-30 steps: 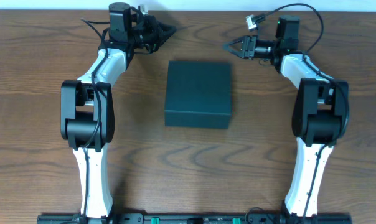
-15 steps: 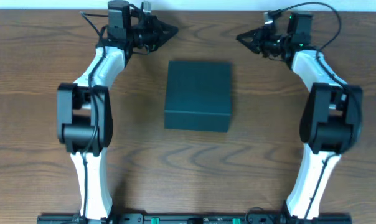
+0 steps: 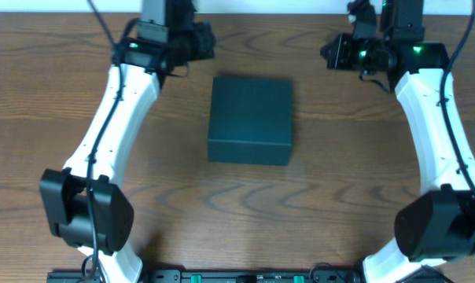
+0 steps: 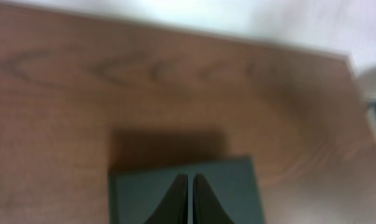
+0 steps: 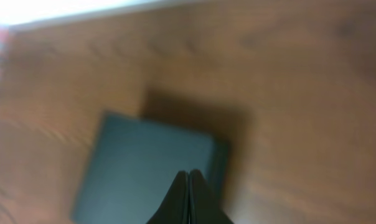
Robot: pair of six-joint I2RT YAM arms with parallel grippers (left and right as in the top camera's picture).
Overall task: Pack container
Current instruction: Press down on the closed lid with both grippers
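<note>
- Fingers first: my left gripper (image 4: 189, 179) has its two dark fingers pressed flat together. Only a hairline seam shows between them, and nothing is held.
- My right gripper (image 5: 188, 174) is the same, its tips meeting in one point, closed on nothing.
- Beyond both sets of tips lies the container (image 3: 250, 118). It is a dark teal-green square box, matte and unmarked, resting flat on the table (image 3: 57, 102) with its lid down.
- From overhead the box sits mid-table between my two arms and well apart from both grippers. They hang over the far part of the table, the left one off its far left corner and the right one off its far right corner.
- On the wood behind the box, both wrist views show a dark shadow (image 4: 169, 146) lying right against its far side.
- The surface itself is brown wood with long grain lines and arched grain marks running across it.
- Farthest out, the tabletop ends in a straight edge, and past it runs a pale band (image 4: 194, 15). It is whitish and blurred, so I cannot tell whether it is wall or floor.
</note>
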